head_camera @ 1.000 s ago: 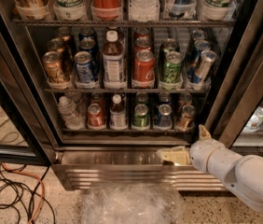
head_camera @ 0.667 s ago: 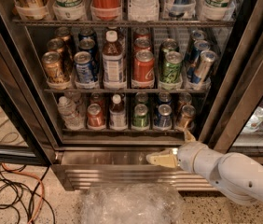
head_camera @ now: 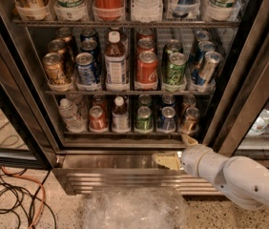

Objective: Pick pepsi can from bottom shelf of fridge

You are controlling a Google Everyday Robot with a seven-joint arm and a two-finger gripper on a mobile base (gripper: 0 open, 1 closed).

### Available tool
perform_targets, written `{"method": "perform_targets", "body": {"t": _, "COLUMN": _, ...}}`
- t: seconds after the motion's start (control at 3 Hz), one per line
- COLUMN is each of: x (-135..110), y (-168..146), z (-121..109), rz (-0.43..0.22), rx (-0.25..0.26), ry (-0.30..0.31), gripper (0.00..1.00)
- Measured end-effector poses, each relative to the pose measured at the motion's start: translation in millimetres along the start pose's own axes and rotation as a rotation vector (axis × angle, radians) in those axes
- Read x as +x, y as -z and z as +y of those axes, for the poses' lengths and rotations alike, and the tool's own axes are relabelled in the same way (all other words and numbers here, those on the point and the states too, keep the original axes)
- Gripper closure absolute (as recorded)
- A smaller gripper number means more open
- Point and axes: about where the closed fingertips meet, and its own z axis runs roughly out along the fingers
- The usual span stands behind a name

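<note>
Camera view: front-on and high, looking down into the fridge (head_camera: pixel 242 89)
Pepsi can (head_camera: pixel 167 119): upright at the front of the bottom shelf (head_camera: pixel 125 134), fifth lane from the left; untouched; a green can (head_camera: pixel 144 119) just to its left, a brown can (head_camera: pixel 190 120) just to its right
Gripper (head_camera: pixel 177 150): below the pepsi can and slightly to its right, in front of the steel base panel (head_camera: pixel 106 161); outside the shelf; well short of any can
Jaws: spread wide; one finger points left along the panel, the other up toward the shelf edge; nothing between them
Arm (head_camera: pixel 249 180): white; comes in from the lower right
Change: a second ago the gripper hung further right, near the door post; it has since slid left to sit almost under the pepsi can; over the last fraction of a second it has barely moved; every can and bottle stands as before
Meaning: the sideways line-up looks nearly done; the reach itself is not yet begun; the gripper likely has to rise to shelf height and turn so its fingers straddle the can
Risk: neighbours close on both sides and little headroom; wide fingers could knock the green can or the brown can
</note>
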Motion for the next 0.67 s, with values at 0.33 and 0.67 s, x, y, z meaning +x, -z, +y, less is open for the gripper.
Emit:
{"method": "perform_targets", "body": {"t": 0.33, "x": 0, "y": -1, "z": 0, "rz": 0.0, "rx": 0.0, "ry": 0.0, "gripper": 0.42}}
{"method": "perform_targets", "body": {"t": 0.67, "x": 6, "y": -18, "z": -11, "rz": -0.01, "rx": 0.012, "ry": 0.002, "gripper": 0.39}}
